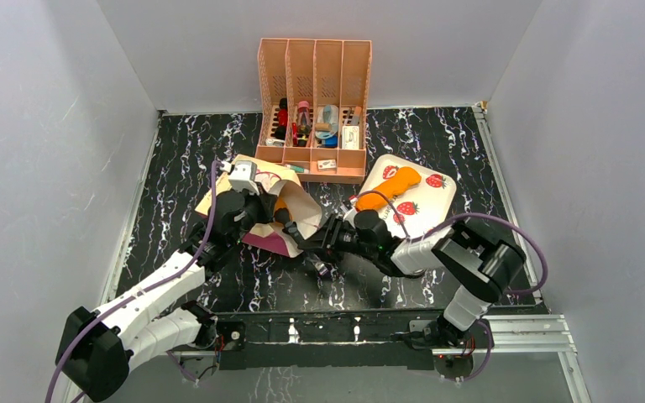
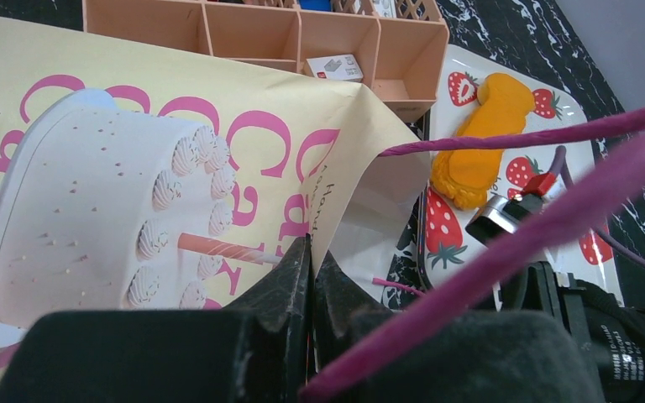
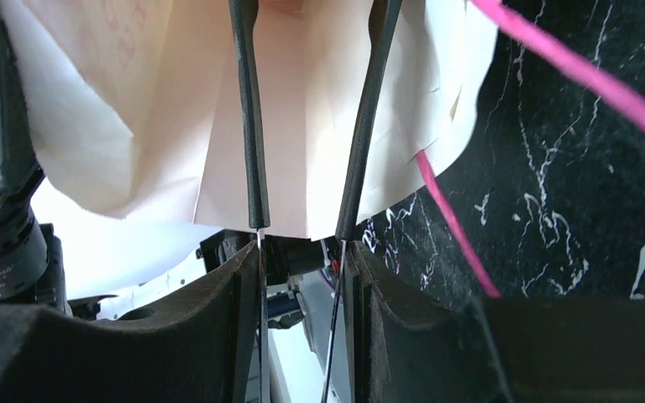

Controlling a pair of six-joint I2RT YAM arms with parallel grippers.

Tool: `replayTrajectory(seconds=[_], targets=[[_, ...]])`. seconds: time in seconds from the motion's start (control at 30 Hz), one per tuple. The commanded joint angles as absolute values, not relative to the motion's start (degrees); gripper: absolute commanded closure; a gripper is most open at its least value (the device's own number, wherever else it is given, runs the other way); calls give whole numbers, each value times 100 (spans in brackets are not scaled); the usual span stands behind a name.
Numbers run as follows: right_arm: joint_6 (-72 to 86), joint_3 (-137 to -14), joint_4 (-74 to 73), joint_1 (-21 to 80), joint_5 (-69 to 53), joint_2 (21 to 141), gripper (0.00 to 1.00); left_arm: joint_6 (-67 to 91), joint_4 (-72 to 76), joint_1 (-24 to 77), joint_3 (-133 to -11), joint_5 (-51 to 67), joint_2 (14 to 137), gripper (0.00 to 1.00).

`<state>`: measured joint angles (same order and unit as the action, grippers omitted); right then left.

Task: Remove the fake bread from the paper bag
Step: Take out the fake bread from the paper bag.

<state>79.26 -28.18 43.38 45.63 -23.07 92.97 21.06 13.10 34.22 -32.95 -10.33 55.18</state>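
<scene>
Left gripper (image 2: pixel 311 243) is pinched tight on the edge of the bag (image 2: pixel 243 92), which lies on its side. Right gripper (image 1: pixel 312 238) holds black tongs that reach into its mouth, jaws partly apart. Orange bread (image 1: pixel 389 188) lies on the tray (image 1: pixel 437 206) beside it.

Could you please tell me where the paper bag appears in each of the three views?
Top external: paper bag left of centre, in front of the peach organiser.
Left wrist: bag fills the left half, cake print showing.
Right wrist: bag spans the top.
Shared landmark: black marbled table.
</scene>
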Motion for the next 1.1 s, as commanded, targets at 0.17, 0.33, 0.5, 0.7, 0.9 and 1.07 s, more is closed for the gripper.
replayTrajectory(seconds=[0.17, 0.33, 0.5, 0.7, 0.9, 1.07], targets=[[7949, -3408, 5194, 4527, -2231, 10114, 62, 2250, 1644, 3404, -3287, -731, 5349, 100], [7989, -3586, 5416, 4504, -2378, 10554, 63, 2243, 1627, 3406, -3286, -731, 5408, 100], [8013, -3603, 5618, 4457, -2506, 10679, 85, 2224, 1587, 3402, -3296, -836, 5423, 100], [8020, -3367, 5722, 4436, -2647, 10353, 98, 2265, 1441, 3408, -3279, -1281, 5409, 100], [7971, -2964, 5671, 4419, -2670, 9694, 100, 2339, 1230, 3402, -3331, -1905, 5398, 100], [7893, -2650, 5562, 4392, -2650, 9201, 100, 2418, 1100, 3405, -3385, -2217, 5401, 100]])
